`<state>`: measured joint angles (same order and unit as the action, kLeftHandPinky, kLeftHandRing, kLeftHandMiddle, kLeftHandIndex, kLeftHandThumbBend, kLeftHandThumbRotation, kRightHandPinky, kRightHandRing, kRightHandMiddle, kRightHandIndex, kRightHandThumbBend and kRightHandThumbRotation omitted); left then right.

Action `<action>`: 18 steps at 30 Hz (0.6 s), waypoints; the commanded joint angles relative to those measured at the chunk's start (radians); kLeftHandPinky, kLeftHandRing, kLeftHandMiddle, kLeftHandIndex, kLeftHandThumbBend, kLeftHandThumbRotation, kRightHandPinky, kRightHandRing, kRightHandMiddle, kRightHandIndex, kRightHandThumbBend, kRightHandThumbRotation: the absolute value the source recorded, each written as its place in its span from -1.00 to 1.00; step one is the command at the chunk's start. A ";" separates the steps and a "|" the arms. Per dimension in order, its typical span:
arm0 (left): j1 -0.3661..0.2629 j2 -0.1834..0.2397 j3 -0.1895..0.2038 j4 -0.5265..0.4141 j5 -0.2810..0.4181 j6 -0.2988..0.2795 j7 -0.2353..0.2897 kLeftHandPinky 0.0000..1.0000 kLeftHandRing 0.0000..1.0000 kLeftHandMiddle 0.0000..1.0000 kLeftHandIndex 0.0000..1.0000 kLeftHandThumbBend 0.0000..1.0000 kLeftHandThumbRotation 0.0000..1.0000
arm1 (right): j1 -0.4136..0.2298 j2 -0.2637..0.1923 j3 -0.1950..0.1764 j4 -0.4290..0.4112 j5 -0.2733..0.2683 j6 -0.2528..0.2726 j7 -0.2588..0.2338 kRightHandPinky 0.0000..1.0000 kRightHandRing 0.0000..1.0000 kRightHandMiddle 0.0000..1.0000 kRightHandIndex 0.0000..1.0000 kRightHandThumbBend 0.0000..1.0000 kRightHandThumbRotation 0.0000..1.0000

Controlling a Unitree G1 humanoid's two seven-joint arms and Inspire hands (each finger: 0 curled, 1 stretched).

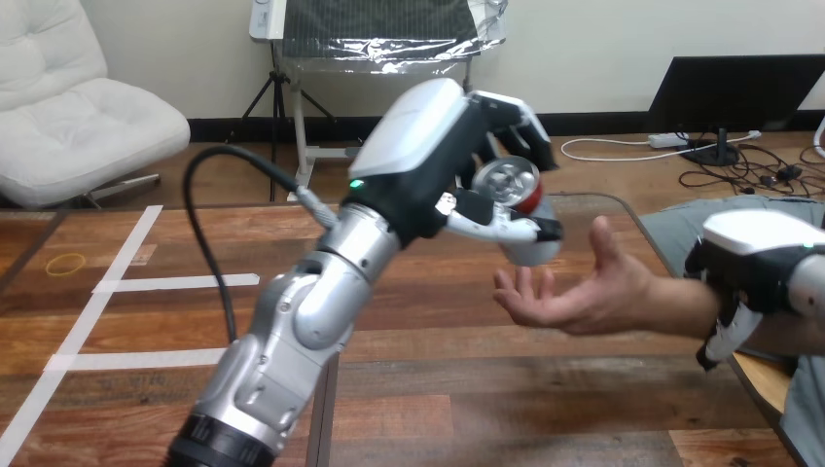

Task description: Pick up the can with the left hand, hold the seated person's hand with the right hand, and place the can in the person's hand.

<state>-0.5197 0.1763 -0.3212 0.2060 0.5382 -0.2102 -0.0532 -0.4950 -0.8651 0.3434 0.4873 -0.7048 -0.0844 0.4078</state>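
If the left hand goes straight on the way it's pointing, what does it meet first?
Probably nothing: the left hand, gripping the can, points past the person's hand, which lies lower right. Depth is unclear.

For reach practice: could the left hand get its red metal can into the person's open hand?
Likely yes: the left hand holds the red metal can above the person's hand, nothing between.

A small metal can (514,185) with a silver lid and a red-and-pale body is tilted, lid toward the camera, enclosed by the curled fingers of the left hand (428,146). The person's hand (574,297) lies palm up with fingers spread, just below the can, its wrist clasped by the right hand (754,253).
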 commanded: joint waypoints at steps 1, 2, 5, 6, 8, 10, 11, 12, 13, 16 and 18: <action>-0.087 -0.004 0.004 -0.004 0.007 -0.012 0.007 -0.37 -0.28 -0.14 -0.03 0.18 -1.00 | -0.086 -0.024 -0.052 -0.098 0.005 -0.001 0.003 -0.35 -0.17 -0.01 0.00 0.45 -1.00; -0.087 -0.004 0.003 -0.004 0.008 -0.012 0.008 -0.37 -0.28 -0.14 -0.03 0.18 -1.00 | -0.089 -0.023 -0.052 -0.103 0.005 0.003 0.008 -0.34 -0.17 0.00 0.00 0.45 -1.00; -0.086 -0.003 -0.001 -0.002 0.009 -0.013 0.008 -0.37 -0.28 -0.14 -0.03 0.18 -1.00 | -0.096 -0.022 -0.055 -0.119 0.007 0.009 0.019 -0.34 -0.17 0.00 0.00 0.45 -1.00; -0.087 -0.003 -0.001 -0.001 0.008 -0.013 0.008 -0.37 -0.28 -0.14 -0.03 0.18 -1.00 | -0.097 -0.021 -0.056 -0.122 0.008 0.009 0.021 -0.35 -0.17 -0.01 0.00 0.45 -1.00; -0.087 -0.002 -0.004 0.002 0.009 -0.016 0.011 -0.37 -0.28 -0.14 -0.03 0.17 -1.00 | -0.105 -0.021 -0.056 -0.134 0.005 0.016 0.035 -0.36 -0.19 -0.02 0.00 0.44 -1.00; -0.087 -0.002 -0.006 0.004 0.011 -0.017 0.014 -0.37 -0.28 -0.13 -0.03 0.17 -1.00 | -0.113 -0.021 -0.053 -0.143 0.001 0.016 0.045 -0.37 -0.19 -0.03 0.00 0.44 -1.00; -0.087 -0.002 -0.006 0.005 0.011 -0.017 0.014 -0.37 -0.28 -0.13 -0.04 0.17 -1.00 | -0.116 -0.022 -0.052 -0.146 -0.001 0.014 0.047 -0.37 -0.19 -0.03 0.00 0.43 -1.00; -0.087 -0.002 -0.007 0.005 0.011 -0.017 0.014 -0.37 -0.28 -0.13 -0.04 0.17 -1.00 | -0.118 -0.022 -0.052 -0.148 -0.002 0.013 0.050 -0.37 -0.19 -0.03 0.00 0.43 -1.00; -0.086 -0.002 -0.008 0.005 0.012 -0.017 0.014 -0.37 -0.28 -0.13 -0.04 0.18 -1.00 | -0.126 -0.020 -0.050 -0.153 -0.006 0.019 0.059 -0.37 -0.19 -0.03 0.00 0.43 -1.00; -0.086 -0.001 -0.010 0.006 0.018 -0.016 0.016 -0.37 -0.28 -0.13 -0.04 0.17 -1.00 | -0.138 -0.013 -0.049 -0.166 -0.012 0.036 0.077 -0.38 -0.20 -0.04 0.00 0.43 -1.00; -0.086 0.000 -0.011 0.006 0.024 -0.016 0.019 -0.37 -0.28 -0.13 -0.04 0.18 -1.00 | -0.141 -0.008 -0.052 -0.173 -0.013 0.046 0.085 -0.41 -0.24 -0.06 0.00 0.41 -1.00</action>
<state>-0.5215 0.1732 -0.3435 0.2096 0.5485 -0.2126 -0.0539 -0.5089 -0.8729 0.3309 0.3880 -0.7142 -0.0551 0.4796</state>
